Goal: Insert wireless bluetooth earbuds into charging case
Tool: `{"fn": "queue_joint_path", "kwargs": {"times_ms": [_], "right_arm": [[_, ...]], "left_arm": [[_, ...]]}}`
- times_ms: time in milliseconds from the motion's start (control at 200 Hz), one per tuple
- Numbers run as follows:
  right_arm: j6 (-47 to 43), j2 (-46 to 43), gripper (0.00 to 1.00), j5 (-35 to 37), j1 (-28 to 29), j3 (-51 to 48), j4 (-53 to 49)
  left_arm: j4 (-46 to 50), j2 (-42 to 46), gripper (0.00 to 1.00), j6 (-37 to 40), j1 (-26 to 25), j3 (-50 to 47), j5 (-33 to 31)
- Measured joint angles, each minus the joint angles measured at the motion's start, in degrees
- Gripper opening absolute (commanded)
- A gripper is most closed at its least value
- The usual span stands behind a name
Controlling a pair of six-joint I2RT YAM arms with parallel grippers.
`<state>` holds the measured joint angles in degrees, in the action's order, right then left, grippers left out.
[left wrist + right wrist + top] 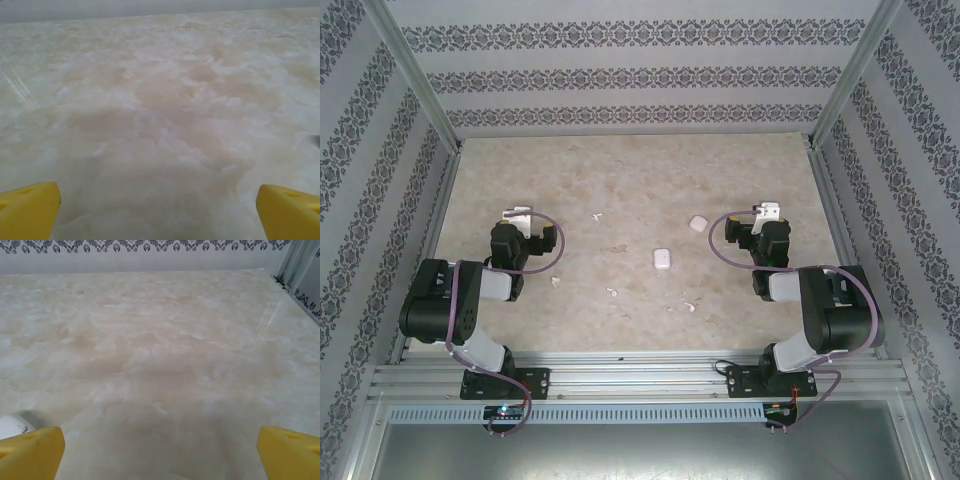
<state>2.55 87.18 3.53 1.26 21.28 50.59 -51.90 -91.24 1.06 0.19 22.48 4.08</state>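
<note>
Smooth, faintly glossy marble-look table (640, 170), white plastic earbuds (598, 217), smooth white plastic cases (662, 259), bare aluminium frame (640, 375)

Robot test cell in a laboratory setting: a beige marble-patterned tabletop (640, 180) is boxed in on three sides by flat walls papered in grey-and-white ornamental stripes (620, 75). The walls are framed by bare aluminium corner posts (415, 78). Two black jointed robot arms, the left arm (450, 300) and the right arm (830, 310), are bolted side by side onto silver extruded aluminium rails (640, 375) at the near edge. A slotted grey cable duct (640, 412) is run just below the rails. Loops of purple cable (561, 238) are strung along the arms. The same marbled surface and papered wall are seen from the right wrist camera.
</note>
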Motion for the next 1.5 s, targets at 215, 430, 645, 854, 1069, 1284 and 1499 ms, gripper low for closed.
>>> {"fn": "queue_joint_path", "kwargs": {"times_ms": [215, 430, 645, 854, 1069, 1284, 1499], "right_arm": [[0.0, 0.0, 0.98, 0.0, 0.0, 0.0, 0.0], [0.0, 0.0, 0.98, 0.0, 0.0, 0.0, 0.0], [0.0, 0.0, 0.98, 0.0, 0.0, 0.0, 0.0], [0.0, 0.0, 0.98, 0.0, 0.0, 0.0, 0.0], [0.0, 0.0, 0.98, 0.0, 0.0, 0.0, 0.0], [0.0, 0.0, 0.98, 0.0, 0.0, 0.0, 0.0], [0.1, -2.2, 0.98, 0.1, 0.0, 0.1, -2.9]], "left_arm": [[0.0, 0.0, 1.00, 0.0, 0.0, 0.0, 0.0], [0.0, 0.0, 1.00, 0.0, 0.0, 0.0, 0.0], [0.0, 0.0, 1.00, 0.0, 0.0, 0.0, 0.0], [0.0, 0.0, 1.00, 0.0, 0.0, 0.0, 0.0], [0.0, 0.0, 1.00, 0.0, 0.0, 0.0, 0.0], [0.0, 0.0, 1.00, 0.0, 0.0, 0.0, 0.0], [0.0, 0.0, 1.00, 0.0, 0.0, 0.0, 0.0]]}}
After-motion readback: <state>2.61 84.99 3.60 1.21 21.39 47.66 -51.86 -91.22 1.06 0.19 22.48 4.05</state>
